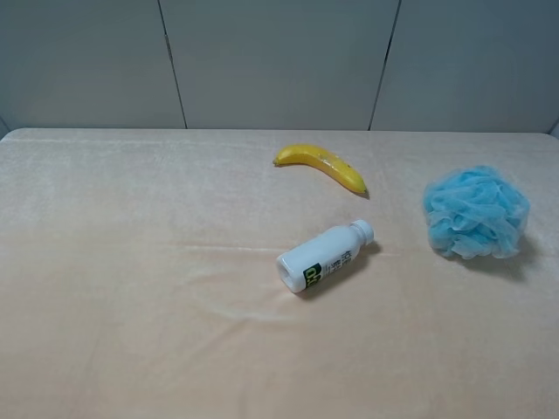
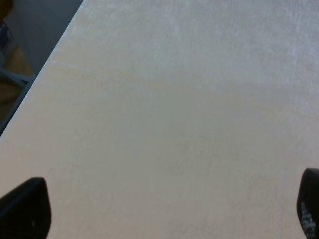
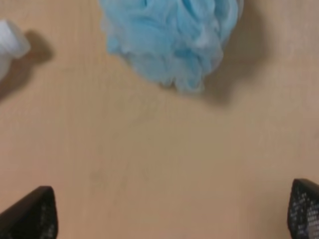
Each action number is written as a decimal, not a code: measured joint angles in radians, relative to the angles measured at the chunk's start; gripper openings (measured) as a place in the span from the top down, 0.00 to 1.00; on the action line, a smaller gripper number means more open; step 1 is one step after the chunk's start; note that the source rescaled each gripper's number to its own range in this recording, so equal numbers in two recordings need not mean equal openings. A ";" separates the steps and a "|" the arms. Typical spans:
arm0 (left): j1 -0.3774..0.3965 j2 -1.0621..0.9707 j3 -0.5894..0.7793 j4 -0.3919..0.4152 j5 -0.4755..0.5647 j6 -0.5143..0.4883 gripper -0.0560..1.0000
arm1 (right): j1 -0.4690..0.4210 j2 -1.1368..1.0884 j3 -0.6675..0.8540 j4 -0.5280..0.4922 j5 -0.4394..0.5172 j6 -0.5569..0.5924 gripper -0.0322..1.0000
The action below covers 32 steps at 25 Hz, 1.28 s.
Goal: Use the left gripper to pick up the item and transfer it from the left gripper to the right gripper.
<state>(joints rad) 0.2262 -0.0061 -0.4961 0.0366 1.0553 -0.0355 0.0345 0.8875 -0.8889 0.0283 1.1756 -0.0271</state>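
The light-blue mesh bath pouf (image 1: 476, 212) lies on the beige table at the right side. It also shows in the right wrist view (image 3: 172, 37), some way ahead of the fingers. Neither arm shows in the high view. My left gripper (image 2: 167, 206) is open and empty over bare table; only its two black fingertips (image 2: 25, 209) show at the frame's corners. My right gripper (image 3: 172, 209) is open and empty too, fingertips (image 3: 32, 214) wide apart, short of the pouf.
A white bottle (image 1: 325, 256) lies on its side mid-table, its cap end in the right wrist view (image 3: 11, 42). A yellow banana (image 1: 321, 165) lies behind it. The table's edge (image 2: 42, 74) shows in the left wrist view. A grey panelled wall stands behind.
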 joint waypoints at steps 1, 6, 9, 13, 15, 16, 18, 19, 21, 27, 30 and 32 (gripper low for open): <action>0.000 0.000 0.000 0.000 0.000 0.000 0.01 | 0.000 -0.038 0.035 0.000 -0.021 0.000 0.00; 0.000 0.000 0.000 0.000 0.000 0.000 0.01 | 0.000 -0.203 0.192 -0.001 -0.137 0.000 0.00; 0.000 0.000 0.000 0.000 0.000 0.000 0.01 | 0.000 -0.296 0.279 -0.002 -0.177 -0.003 0.00; 0.000 0.000 0.000 0.000 0.000 0.000 0.01 | 0.000 -0.411 0.358 -0.002 -0.206 -0.011 0.00; 0.000 0.000 0.000 0.000 0.000 0.000 0.01 | 0.000 -0.468 0.363 0.000 -0.222 -0.017 0.00; 0.000 0.000 0.000 0.000 0.000 0.000 0.01 | 0.000 -0.499 0.363 0.008 -0.222 -0.019 0.00; 0.000 0.000 0.000 0.000 0.000 0.000 0.01 | 0.000 -0.557 0.363 0.026 -0.218 -0.021 0.00; 0.000 0.000 0.000 0.000 0.000 0.000 0.01 | 0.000 -0.587 0.363 0.038 -0.210 -0.023 0.00; 0.000 0.000 0.000 0.000 0.000 0.000 0.01 | 0.000 -0.642 0.365 0.051 -0.187 -0.025 0.00; 0.000 0.000 0.000 0.000 0.000 0.000 0.01 | 0.000 -0.821 0.371 0.060 -0.154 -0.025 0.00; 0.000 0.000 0.000 0.000 0.000 0.000 0.01 | 0.000 -0.883 0.393 0.059 -0.153 -0.015 0.00; 0.000 0.000 0.000 0.000 0.000 0.000 0.01 | 0.000 -0.891 0.392 0.056 -0.155 -0.001 0.00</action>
<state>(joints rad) 0.2262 -0.0061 -0.4961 0.0366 1.0553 -0.0355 0.0345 -0.0034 -0.4965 0.0842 1.0210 -0.0278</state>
